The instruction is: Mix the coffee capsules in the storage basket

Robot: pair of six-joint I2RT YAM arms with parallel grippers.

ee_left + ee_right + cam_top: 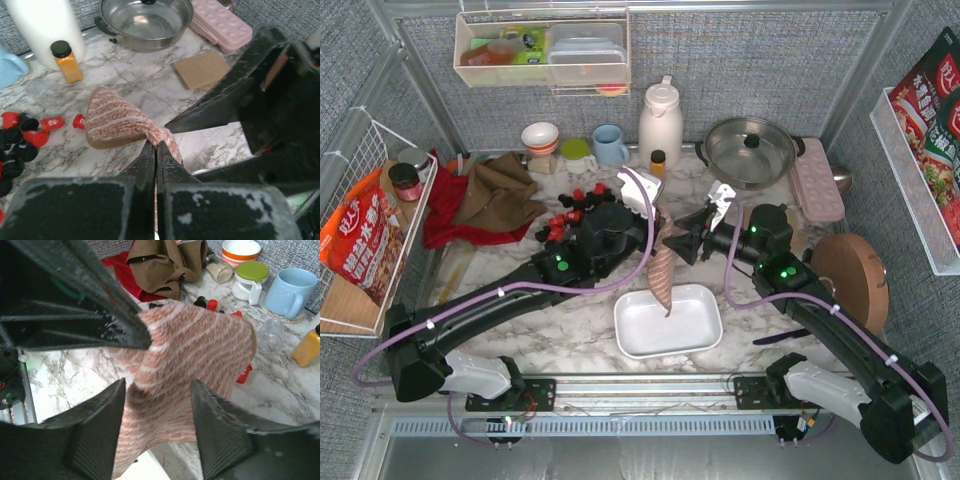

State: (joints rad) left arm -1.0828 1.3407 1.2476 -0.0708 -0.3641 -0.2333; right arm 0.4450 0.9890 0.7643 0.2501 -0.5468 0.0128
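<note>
White plastic comes first: the storage basket (692,322) sits by the table's near edge, about midway along it. Its floor is bare, and open marble runs from its left rim to the left arm. Over its far rim hangs a fuzzy pink-and-brown striped cloth (663,268), the tip dangling above the basket floor. The left gripper (156,150) is clenched tight on the cloth's upper end. The right gripper (159,385) has its fingers apart, one on each side of the cloth; I cannot tell whether they press it.

Past the left arm, the coffee capsules (570,212), red and black, lie in a loose heap on the marble, all outside the basket. Some red ones carry a white mark that looks like a 2. A round wooden board (852,282) crowds the right edge.

Along the far edge stand an orange-and-white bowl (540,136), a blue mug (611,145), a white jug (660,122), a small amber bottle (658,161) of yellow powder, a steel pot (750,150) with nothing in it, and a pink egg box (817,180). A wire rack (355,160) on the left holds an orange snack bag (362,240); its print is too small to read.
</note>
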